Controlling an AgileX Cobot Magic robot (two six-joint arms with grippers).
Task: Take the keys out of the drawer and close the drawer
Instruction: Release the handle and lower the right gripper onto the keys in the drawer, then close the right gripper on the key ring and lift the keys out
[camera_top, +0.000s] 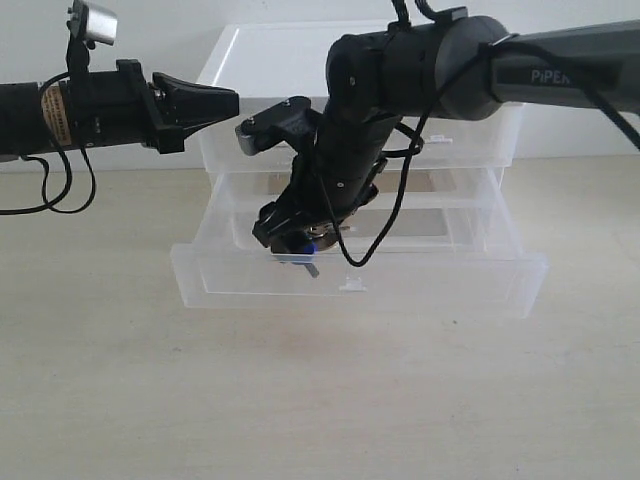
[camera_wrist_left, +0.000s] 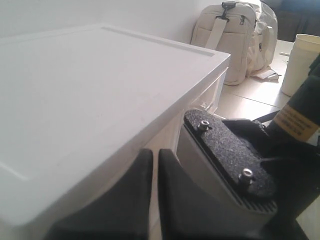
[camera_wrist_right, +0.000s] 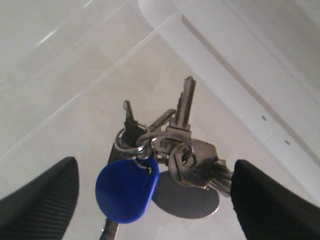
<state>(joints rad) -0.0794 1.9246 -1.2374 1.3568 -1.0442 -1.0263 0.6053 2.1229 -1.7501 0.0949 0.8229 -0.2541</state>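
The keys (camera_wrist_right: 172, 150), mostly silver metal on a ring with a blue plastic tag (camera_wrist_right: 127, 190), lie on the floor of the pulled-out translucent drawer (camera_top: 450, 285). My right gripper (camera_wrist_right: 155, 200) is lowered into that drawer, open wide, one finger on each side of the bunch; the finger (camera_wrist_right: 272, 200) on the key-blade side is nearly touching it. In the exterior view the keys (camera_top: 303, 253) show just under the right gripper (camera_top: 292, 240). The drawer's small tab handle (camera_top: 350, 286) faces front. My left gripper (camera_top: 225, 100) hovers shut and empty beside the cabinet's top left corner.
The drawer cabinet (camera_wrist_left: 100, 90) stands at the back of the wooden table (camera_top: 300, 400), with closed upper drawers (camera_top: 470, 140). A black cable (camera_top: 395, 215) loops off the right arm over the open drawer. A beige bag (camera_wrist_left: 235, 30) and white container (camera_wrist_left: 302, 60) sit behind.
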